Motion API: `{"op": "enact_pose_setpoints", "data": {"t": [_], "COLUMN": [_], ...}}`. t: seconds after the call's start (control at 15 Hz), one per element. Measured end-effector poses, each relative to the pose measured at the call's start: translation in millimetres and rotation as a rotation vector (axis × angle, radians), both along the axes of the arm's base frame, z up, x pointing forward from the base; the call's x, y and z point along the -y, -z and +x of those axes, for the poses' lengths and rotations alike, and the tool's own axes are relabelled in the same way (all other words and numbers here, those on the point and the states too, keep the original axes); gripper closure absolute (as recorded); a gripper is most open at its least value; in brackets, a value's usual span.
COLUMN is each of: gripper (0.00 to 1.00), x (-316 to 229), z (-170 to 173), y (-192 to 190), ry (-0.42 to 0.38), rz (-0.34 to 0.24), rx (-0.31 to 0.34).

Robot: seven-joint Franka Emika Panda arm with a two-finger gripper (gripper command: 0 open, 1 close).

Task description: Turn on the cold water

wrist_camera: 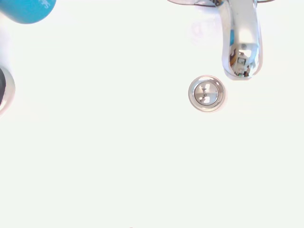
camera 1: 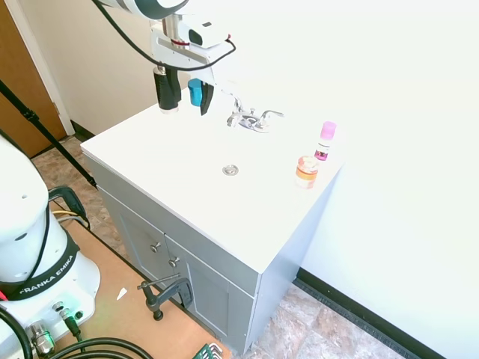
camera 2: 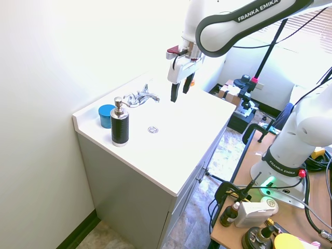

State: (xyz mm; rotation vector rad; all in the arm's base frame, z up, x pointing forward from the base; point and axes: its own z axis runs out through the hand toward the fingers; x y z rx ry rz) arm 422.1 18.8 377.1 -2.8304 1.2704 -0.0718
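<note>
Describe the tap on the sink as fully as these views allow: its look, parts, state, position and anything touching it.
The tap is small, shiny chrome, with a short curved spout between two levers on one base. It stands upright at the back of the white sink top, its spout reaching toward the round drain. No water is running. The right-hand lever, the cold control, sticks out sideways. Nothing touches the tap: the tool hangs open above the basin, beside it and clear of both levers.
</note>
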Motion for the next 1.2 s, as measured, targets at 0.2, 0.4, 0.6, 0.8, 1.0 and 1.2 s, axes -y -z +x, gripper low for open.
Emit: {"op": "enact_pose_setpoints", "data": {"t": [0.2, 0.4, 0.6, 0.8, 1.0, 1.2], "gripper": [0.00, 0.00, 0.00, 0.00, 0.00, 0.00], "x": [2.4, 11.7, 33.8, 53.3, 69.0, 75.6], "z": [3.3, 32.3, 77.2, 122.6, 159.0, 175.6], "y": [2.3, 5.0, 9.4, 21.1, 30.8, 44.3], "ry": [0.025, 0.149, 0.261, 0.339, 0.367, 0.373], "rz": [-0.032, -0.102, -0.166, -0.212, -0.233, -0.250], "rx": [0.014, 0.134, 0.237, 0.282, 0.298, 0.290]}}
